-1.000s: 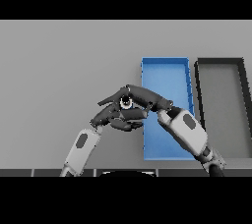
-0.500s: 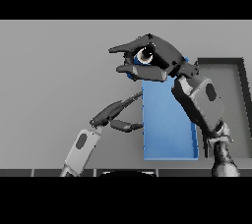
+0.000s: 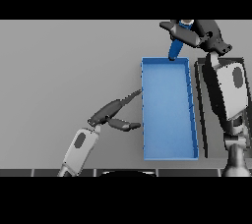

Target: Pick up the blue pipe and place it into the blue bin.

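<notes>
At about seven o'clock the left hand (image 3: pixel 112 114) hovers loose-fingered above the grey counter (image 3: pixel 69 70), just beside the shallow rectangular blue bin (image 3: pixel 168 154). At one o'clock the right hand (image 3: pixel 189 34) clasps the short blue pipe (image 3: pixel 175 48), which hangs tilted over the bin's far rim. Released here, it could strike that rim and tumble outside, beside the dark bin (image 3: pixel 243 61).

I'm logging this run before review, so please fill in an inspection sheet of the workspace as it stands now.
Surface: grey table, bare where visible.
Job's things: blue pipe held tilted over the far end of the blue bin; nothing seen inside the bin.
Clutter: dark bin beside the blue one, partly hidden by the right arm.
Hands: right hand curled round the pipe; left hand open, by the blue bin's left wall.
Cables: nothing seen.
Surroundings: nothing seen.
</notes>
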Available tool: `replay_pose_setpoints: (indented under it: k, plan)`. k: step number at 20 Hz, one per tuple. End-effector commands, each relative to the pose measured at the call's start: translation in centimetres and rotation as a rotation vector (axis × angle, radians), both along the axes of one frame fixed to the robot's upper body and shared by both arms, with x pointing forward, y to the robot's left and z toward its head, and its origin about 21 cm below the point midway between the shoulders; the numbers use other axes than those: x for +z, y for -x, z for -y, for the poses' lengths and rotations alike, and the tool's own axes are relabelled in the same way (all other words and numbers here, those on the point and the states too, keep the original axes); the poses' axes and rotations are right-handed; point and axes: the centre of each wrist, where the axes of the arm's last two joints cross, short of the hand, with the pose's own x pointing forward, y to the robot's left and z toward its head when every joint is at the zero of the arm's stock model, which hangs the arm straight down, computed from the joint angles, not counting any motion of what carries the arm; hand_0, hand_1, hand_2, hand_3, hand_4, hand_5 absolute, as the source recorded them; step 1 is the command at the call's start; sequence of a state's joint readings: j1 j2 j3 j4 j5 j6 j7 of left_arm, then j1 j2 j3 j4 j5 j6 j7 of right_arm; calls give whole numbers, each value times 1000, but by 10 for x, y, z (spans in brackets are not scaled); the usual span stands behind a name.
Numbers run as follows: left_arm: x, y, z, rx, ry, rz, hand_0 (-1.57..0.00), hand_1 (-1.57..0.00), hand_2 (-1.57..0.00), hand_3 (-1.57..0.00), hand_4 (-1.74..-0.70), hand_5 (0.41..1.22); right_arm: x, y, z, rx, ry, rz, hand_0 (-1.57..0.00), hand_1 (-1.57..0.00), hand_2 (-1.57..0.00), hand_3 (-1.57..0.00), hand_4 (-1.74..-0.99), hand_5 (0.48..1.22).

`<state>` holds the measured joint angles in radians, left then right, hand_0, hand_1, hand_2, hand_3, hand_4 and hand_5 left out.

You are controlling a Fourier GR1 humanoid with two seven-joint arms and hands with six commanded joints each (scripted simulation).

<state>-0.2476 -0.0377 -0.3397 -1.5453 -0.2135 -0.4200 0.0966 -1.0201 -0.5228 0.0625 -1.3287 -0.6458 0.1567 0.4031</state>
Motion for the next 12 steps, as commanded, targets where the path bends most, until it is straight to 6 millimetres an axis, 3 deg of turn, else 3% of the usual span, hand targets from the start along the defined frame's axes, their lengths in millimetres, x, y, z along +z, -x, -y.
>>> replay_pose_setpoints:
  k: [1,8,12]
  plan:
    - [-2,2,-1,0,1,-6,1,1,1,1,-869,418,-12,0,10,-25,5,-26,-1571,-1571,-1571,-1571,-1741,1221]
    - [-3,6,2,-4,16,-28,1,1,1,1,-878,423,-85,21,47,-171,46,-247,-1571,-1571,-1571,-1571,-1741,1221]
    - [-6,8,-4,4,4,-29,1,1,1,1,-882,427,-110,42,53,-286,91,-386,-1571,-1571,-1571,-1571,-1741,1221]
